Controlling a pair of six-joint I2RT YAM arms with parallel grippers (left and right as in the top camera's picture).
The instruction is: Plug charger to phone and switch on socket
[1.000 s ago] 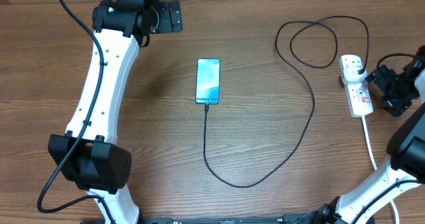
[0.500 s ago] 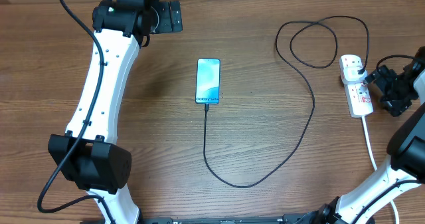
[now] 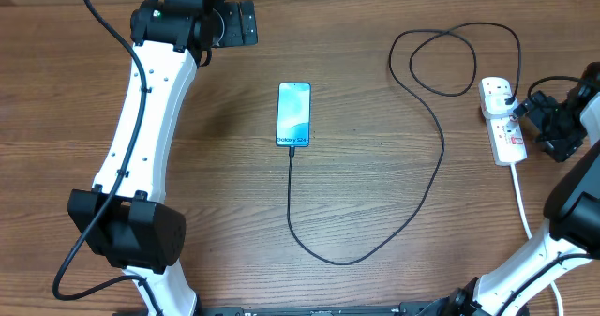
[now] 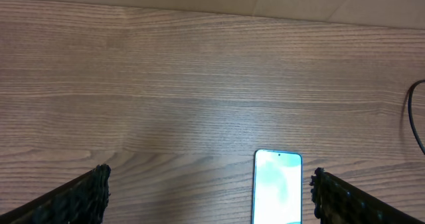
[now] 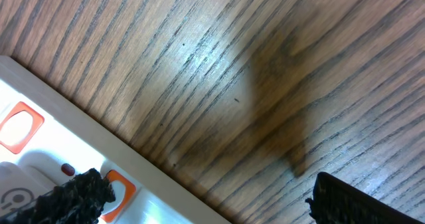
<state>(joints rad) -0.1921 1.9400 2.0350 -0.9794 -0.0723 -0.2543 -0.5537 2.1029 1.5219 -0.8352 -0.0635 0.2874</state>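
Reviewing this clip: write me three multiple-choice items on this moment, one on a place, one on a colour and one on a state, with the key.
1. Where does the socket lie?
A. beside the right gripper
B. under the phone
C. in the table's middle

2. What colour is the charger cable?
A. white
B. black
C. red

3. How do the left gripper jaws stand?
A. shut on the phone
B. open, gripping nothing
C. shut on the cable

Key:
1 A: the overhead view shows the white strip right next to that gripper, and the right wrist view shows it by one finger.
2 B: the thin line across the wood is black.
3 B: the left wrist view shows both fingers wide apart over bare wood.
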